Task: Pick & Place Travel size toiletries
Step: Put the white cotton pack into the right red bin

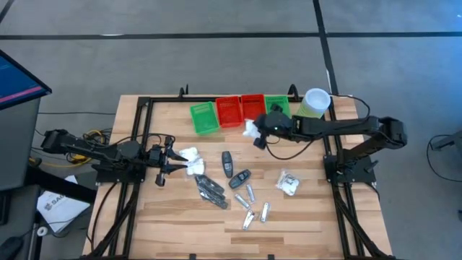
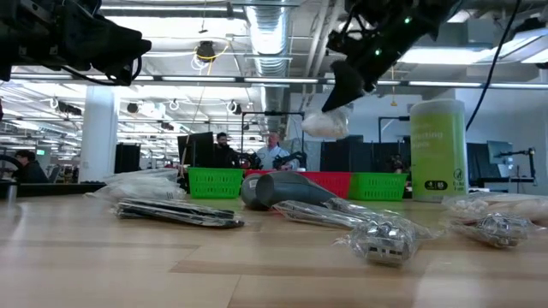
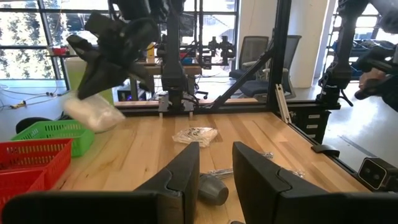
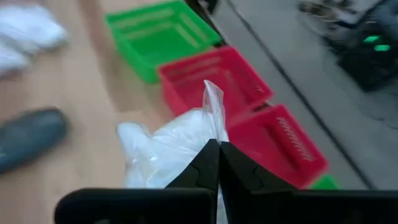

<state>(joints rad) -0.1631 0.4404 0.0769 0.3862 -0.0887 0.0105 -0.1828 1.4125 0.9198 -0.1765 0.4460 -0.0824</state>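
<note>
Right pincer [image 1: 258, 132] pinching a white soft packet [image 1: 251, 129] in the air beside the red trays [image 1: 240, 110], upper centre of the frame, left pincer [image 1: 172, 160] partly spread, empty, left of centre above the surface [image 1: 310, 217]

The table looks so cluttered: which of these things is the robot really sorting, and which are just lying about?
Part of the job:
- white packet, pinched in the right pincer
- white packets by the left pincer
- silver tubes
- dark oval pieces
- black narrow pieces
- clear packet
- red and green trays

Just lying about:
- tall green cylinder
</note>
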